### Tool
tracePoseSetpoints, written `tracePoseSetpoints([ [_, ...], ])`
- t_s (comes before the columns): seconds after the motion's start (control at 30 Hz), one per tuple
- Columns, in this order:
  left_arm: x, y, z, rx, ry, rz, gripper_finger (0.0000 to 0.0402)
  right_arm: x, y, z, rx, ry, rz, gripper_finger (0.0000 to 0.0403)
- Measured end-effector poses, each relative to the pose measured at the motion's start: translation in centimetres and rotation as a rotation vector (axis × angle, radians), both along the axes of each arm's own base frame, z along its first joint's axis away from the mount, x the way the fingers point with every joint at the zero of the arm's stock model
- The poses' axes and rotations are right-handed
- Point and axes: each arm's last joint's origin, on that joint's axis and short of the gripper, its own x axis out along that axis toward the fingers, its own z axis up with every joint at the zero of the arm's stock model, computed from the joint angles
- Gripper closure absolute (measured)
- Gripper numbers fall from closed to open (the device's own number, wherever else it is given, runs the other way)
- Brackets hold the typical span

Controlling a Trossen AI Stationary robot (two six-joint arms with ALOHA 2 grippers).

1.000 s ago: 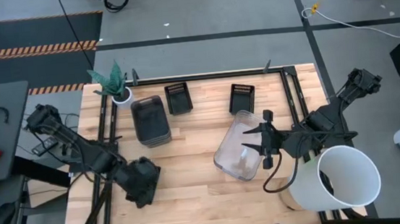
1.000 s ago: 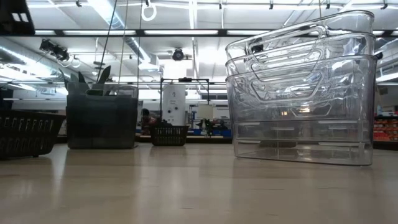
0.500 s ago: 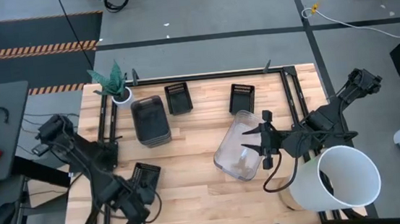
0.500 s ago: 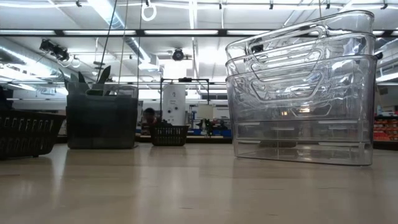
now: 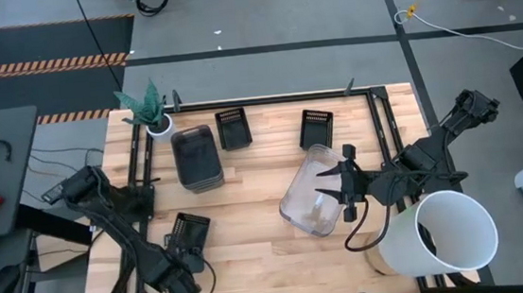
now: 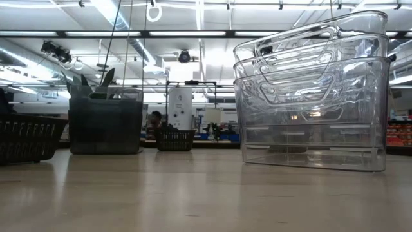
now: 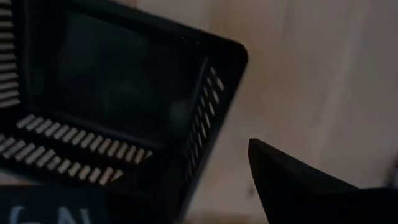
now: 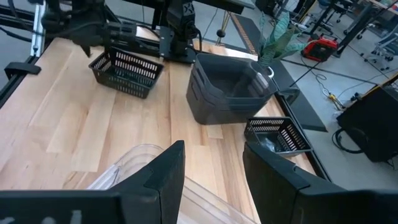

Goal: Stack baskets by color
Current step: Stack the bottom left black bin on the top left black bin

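Three small black slotted baskets stand on the wooden table: one near left (image 5: 189, 232), two at the far side (image 5: 233, 128) (image 5: 317, 128). A smoky grey basket stack (image 5: 196, 157) stands far left, and a nested clear basket stack (image 5: 311, 194) stands right of centre. My left gripper (image 5: 180, 273) points down, open, over the near end of the near-left black basket (image 7: 112, 93). One finger (image 7: 292, 180) is outside the basket, over bare wood. My right gripper (image 5: 346, 191) hangs open above the clear stack (image 8: 134, 168), touching nothing.
A big white bucket (image 5: 445, 235) stands at the near right corner, beside my right arm. A small pot with a green plant (image 5: 149, 109) sits at the far left corner. Bare wood lies in the table's middle and along its near edge.
My left gripper has gone toward the table's near edge, sinking and rolling about its own axis. The near-left black basket, covered by the gripper a second ago, now shows in the high view and has stayed where it was.
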Motion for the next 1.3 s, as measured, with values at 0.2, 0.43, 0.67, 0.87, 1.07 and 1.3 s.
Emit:
tracePoseSetpoints([
  [0.2, 0.4, -0.3, -1.6, 0.058, 0.02, -0.063, 0.0225, 0.0, 0.0, 0.0, 0.001, -0.001, 0.0, 0.0234],
  [0.43, 0.5, -0.3, -1.9, 0.084, -0.001, -0.069, 0.025, 0.0, 0.0, 0.0, 0.001, -0.001, 0.001, 0.0234],
  [0.67, 0.6, -0.3, -1.9, 0.095, -0.025, -0.055, 0.0314, 0.0, 0.0, 0.0, 0.002, -0.001, 0.002, 0.0234],
  [0.87, 2.1, -0.8, -0.3, 0.03, -0.059, -0.052, 0.039, 0.0, 0.0, 0.0, 0.003, -0.002, 0.002, 0.0235],
  [1.07, 6.1, -0.5, 6.7, 0.01, -0.219, -0.051, 0.0392, 0.1, 0.1, 0.2, 0.0, -0.02, 0.009, 0.0235],
  [1.3, 10.9, 4.9, 15.5, 0.151, -0.483, 0.114, 0.0392, 0.2, 0.2, 0.3, 0.002, -0.024, 0.029, 0.0236],
])
